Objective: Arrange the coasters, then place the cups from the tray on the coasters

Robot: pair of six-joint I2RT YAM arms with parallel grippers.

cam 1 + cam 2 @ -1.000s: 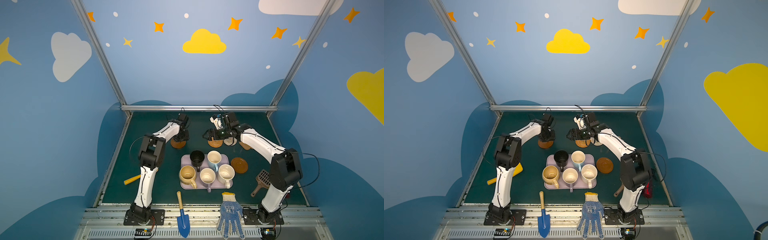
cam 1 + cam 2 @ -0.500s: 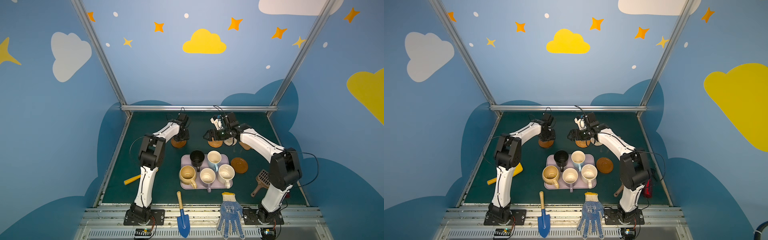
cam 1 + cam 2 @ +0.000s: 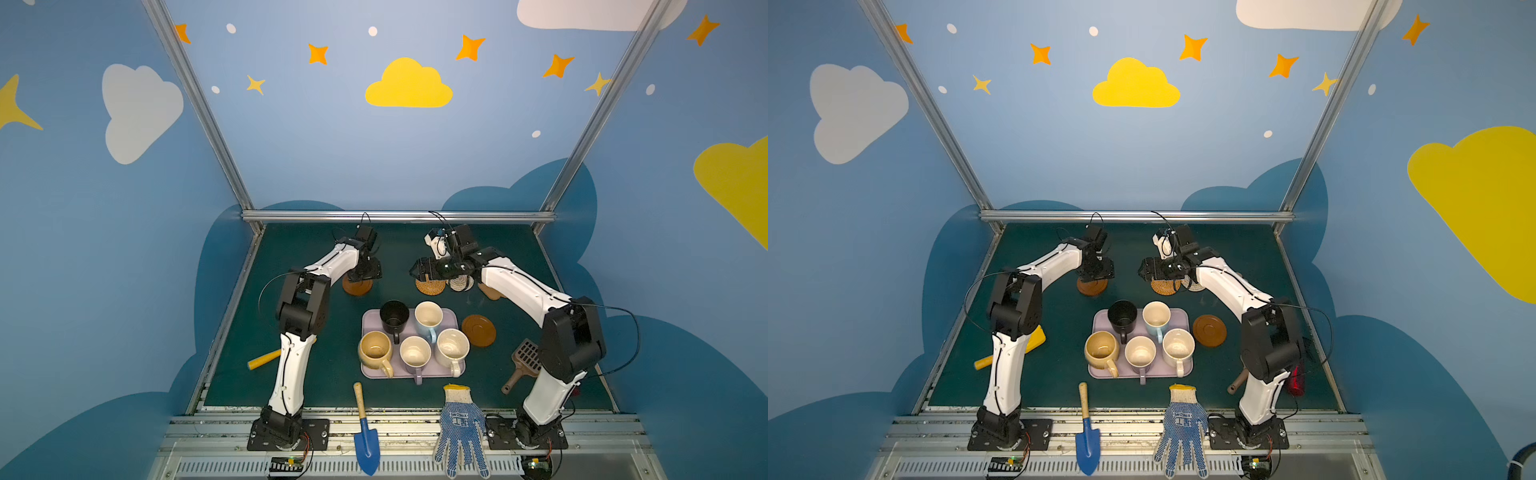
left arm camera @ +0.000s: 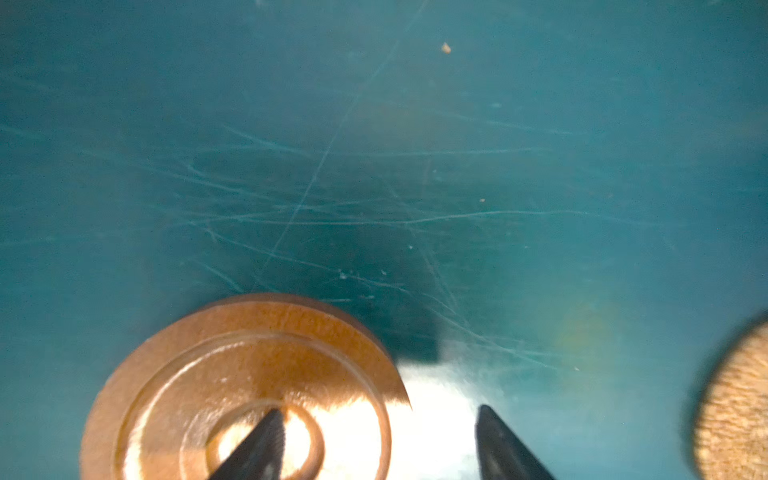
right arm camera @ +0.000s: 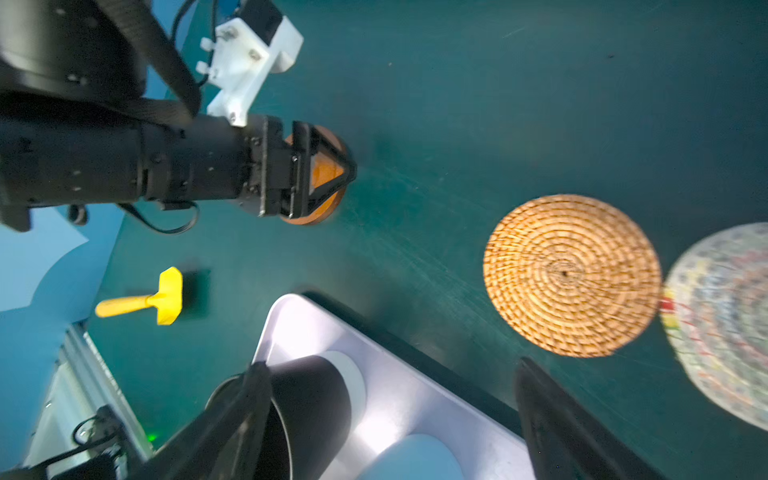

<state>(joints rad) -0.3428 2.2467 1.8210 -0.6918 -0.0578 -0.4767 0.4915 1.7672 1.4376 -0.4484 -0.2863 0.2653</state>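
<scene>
The lavender tray (image 3: pixel 366 332) holds the black (image 3: pixel 394 316), light blue (image 3: pixel 428 318), tan-yellow (image 3: pixel 376 349), lavender (image 3: pixel 414 355) and speckled cream (image 3: pixel 452 348) cups. Behind it lie a dark-brown disc coaster (image 3: pixel 356 287), an orange rattan coaster (image 3: pixel 430 287), a pale woven one (image 3: pixel 459 285) and a tan cloud-shaped one (image 3: pixel 491 292). A second brown disc (image 3: pixel 478 330) lies right of the tray. My left gripper (image 4: pixel 378 419) is open low over the first disc (image 4: pixel 232 382), one finger above its middle. My right gripper (image 5: pixel 390 370) is open and empty, hovering by the rattan coaster (image 5: pixel 571 274) above the tray's far edge.
A yellow scraper (image 3: pixel 266 357) lies at the left by the left arm. A blue trowel (image 3: pixel 365 432) and a dotted glove (image 3: pixel 459 428) lie at the front edge. A brown slotted tool (image 3: pixel 523 361) sits beside the right arm's base.
My left gripper has opened and let go of the dark-brown disc, which now lies flat on the table. The right arm has barely moved.
</scene>
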